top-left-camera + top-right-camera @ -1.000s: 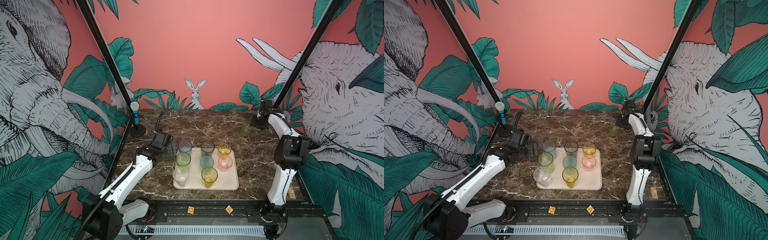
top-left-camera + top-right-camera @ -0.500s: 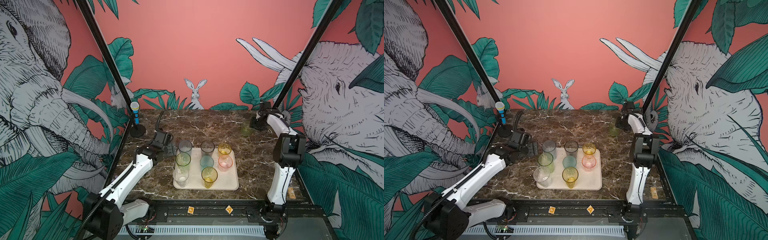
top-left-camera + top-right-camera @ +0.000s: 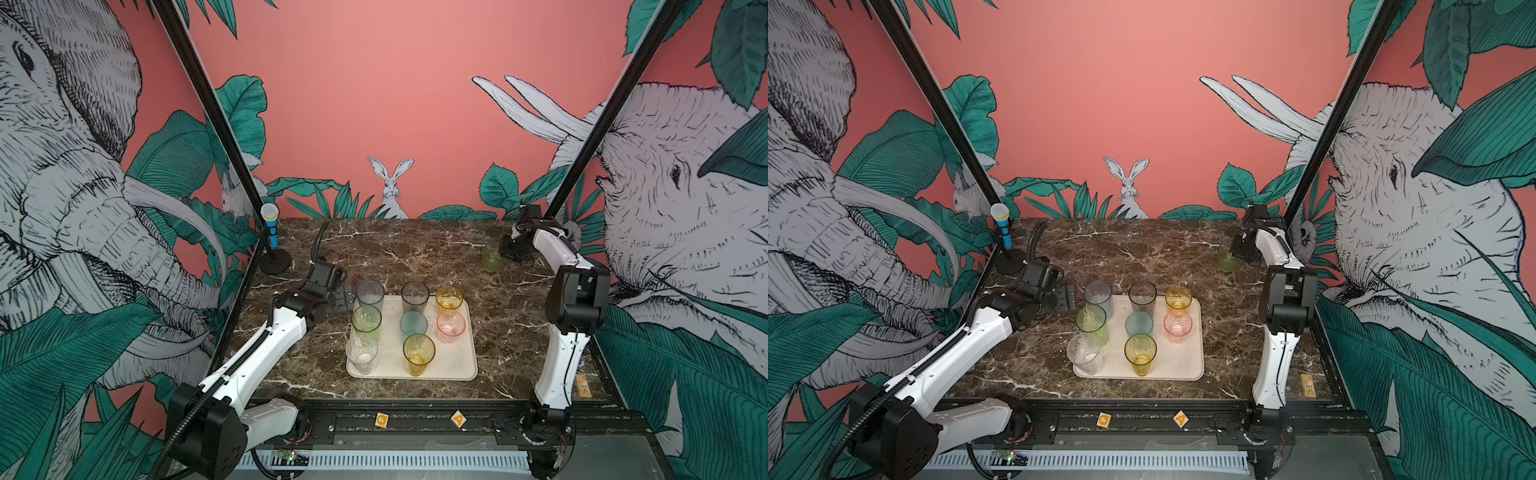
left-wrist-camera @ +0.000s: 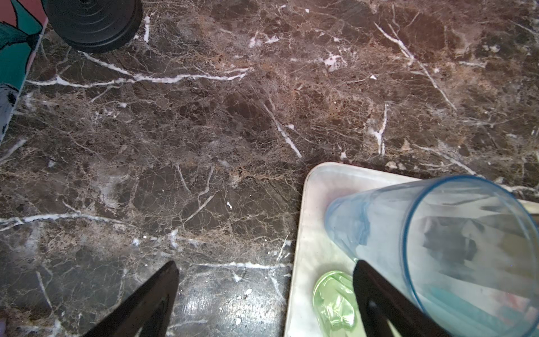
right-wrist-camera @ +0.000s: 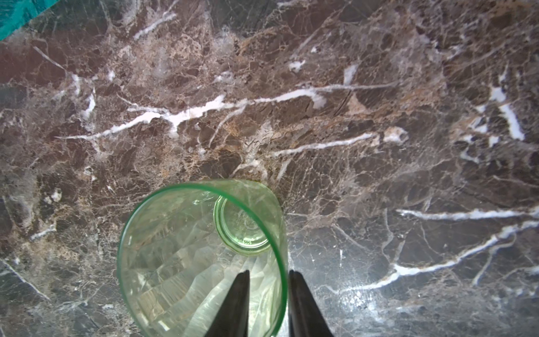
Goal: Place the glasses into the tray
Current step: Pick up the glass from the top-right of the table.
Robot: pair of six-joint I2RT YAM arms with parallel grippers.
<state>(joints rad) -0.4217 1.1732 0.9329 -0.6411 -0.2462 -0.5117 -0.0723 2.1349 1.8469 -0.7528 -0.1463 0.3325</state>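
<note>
Both top views show us a marble table [image 3: 415,249] with a cream tray [image 3: 457,368] lying near its front middle. 8 glasses stand upright in the tray, in 3 rows. The far row holds a grey glass [image 3: 370,293], a brown glass [image 3: 414,296] and an amber glass [image 3: 449,298]. The middle row holds a tall green glass [image 3: 366,321], a teal glass [image 3: 413,323] and a pink glass [image 3: 451,327]. The near row holds a clear glass [image 3: 361,354] and a yellow glass [image 3: 419,354].

The 9th, a short green glass [image 3: 492,259], stands upright on the table at the far right, well apart from the tray. The right gripper [image 5: 268,272] is at this glass. In the right wrist view we see 1 finger inside the rim and 1 outside, with the wall between them and only a narrow gap. We cannot tell whether they press on the wall.

The left gripper [image 4: 267,264] hangs well above the table beside the tray's far left corner, jaws wide apart and holding nothing. In the left wrist view 1 finger is over the table and the other over the tray's edge, just beside the grey glass.

A blue toy microphone [image 3: 270,226] stands on its black base at the table's far left corner.
</note>
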